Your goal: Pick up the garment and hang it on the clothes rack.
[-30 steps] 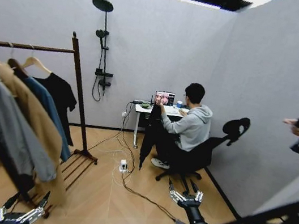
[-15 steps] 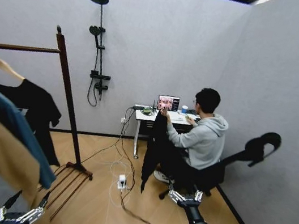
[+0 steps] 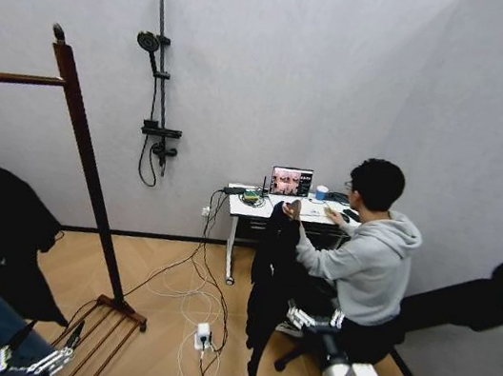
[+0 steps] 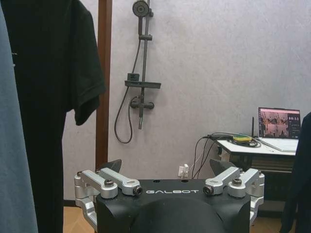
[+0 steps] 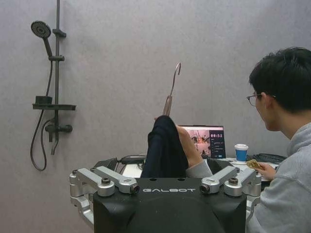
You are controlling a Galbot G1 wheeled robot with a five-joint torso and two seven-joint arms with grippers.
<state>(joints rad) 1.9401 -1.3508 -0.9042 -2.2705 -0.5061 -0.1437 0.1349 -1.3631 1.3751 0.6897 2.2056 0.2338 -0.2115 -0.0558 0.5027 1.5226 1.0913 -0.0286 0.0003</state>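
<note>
A seated person's hand (image 3: 294, 209) holds the garment (image 3: 270, 278) up at the desk's (image 3: 253, 209) edge — apart from the clothes rack (image 3: 84, 152). Left gripper (image 3: 35, 357) and right gripper (image 3: 313, 319) hang low, fingers spread, empty.

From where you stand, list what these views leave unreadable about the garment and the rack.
- Garment: hanger shoulders covered by cloth, head view; lower part behind right gripper, right wrist view.
- Person's hand: its grip is hidden behind the garment.
- Clothes rack: rail cut by the head view's left edge.
</note>
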